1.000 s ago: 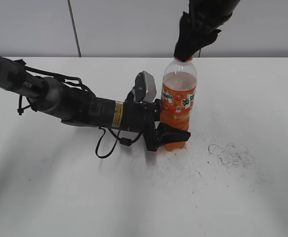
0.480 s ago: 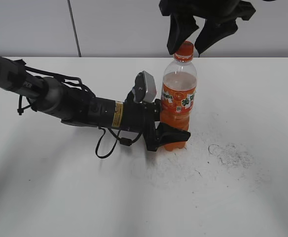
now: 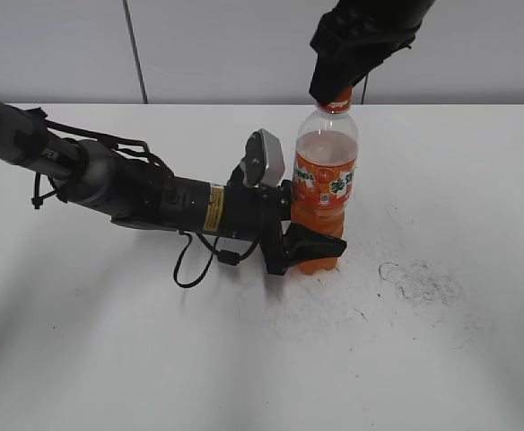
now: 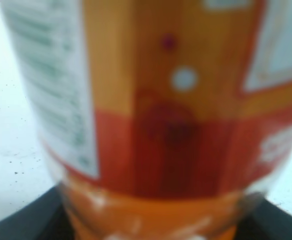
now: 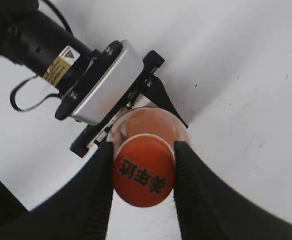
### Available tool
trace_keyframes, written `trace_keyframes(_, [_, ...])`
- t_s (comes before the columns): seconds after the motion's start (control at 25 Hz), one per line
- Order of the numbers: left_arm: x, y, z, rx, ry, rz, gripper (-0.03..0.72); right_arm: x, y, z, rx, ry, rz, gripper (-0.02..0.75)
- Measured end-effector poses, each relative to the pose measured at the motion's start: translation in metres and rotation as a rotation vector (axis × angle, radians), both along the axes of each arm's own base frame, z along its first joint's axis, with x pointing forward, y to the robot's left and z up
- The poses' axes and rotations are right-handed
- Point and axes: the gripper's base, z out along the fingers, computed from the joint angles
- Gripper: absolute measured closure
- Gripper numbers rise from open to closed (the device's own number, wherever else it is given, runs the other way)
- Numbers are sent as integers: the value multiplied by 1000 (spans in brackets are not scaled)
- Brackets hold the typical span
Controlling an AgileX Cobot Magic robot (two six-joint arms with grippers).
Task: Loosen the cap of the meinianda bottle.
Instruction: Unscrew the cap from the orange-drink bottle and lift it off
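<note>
Two grippers now meet the bottle (image 3: 326,193), which stands upright right of centre on the white table (image 3: 441,359). Half a second ago the right gripper (image 5: 143,172) hung spread wide above the cap (image 5: 144,170) at the top of the frame, leaving it bare; now it has turned and its fingers (image 5: 97,190) press the cap's ribbed sides, hiding most of it in the exterior view. Low down, the left gripper (image 3: 309,249) has not shifted, its fingers still clamped round the bottle's base. Dark scuffs (image 3: 419,280) mark the table at lower right.
</note>
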Motion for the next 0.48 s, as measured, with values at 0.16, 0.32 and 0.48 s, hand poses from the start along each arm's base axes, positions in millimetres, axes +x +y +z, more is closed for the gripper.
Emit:
trace_keyframes(0.16, [0, 0, 0, 2, -4, -4, 189, 0, 1, 0, -73, -127, 340, 468])
trace_keyframes(0.32, [-1, 0, 0, 0, -8, -11, 189, -3, 2, 3, -88, -196, 520, 468])
trace_keyframes(0.48, [-2, 0, 0, -4, -9, -22, 189, -6, 2, 5, -88, -226, 594, 468])
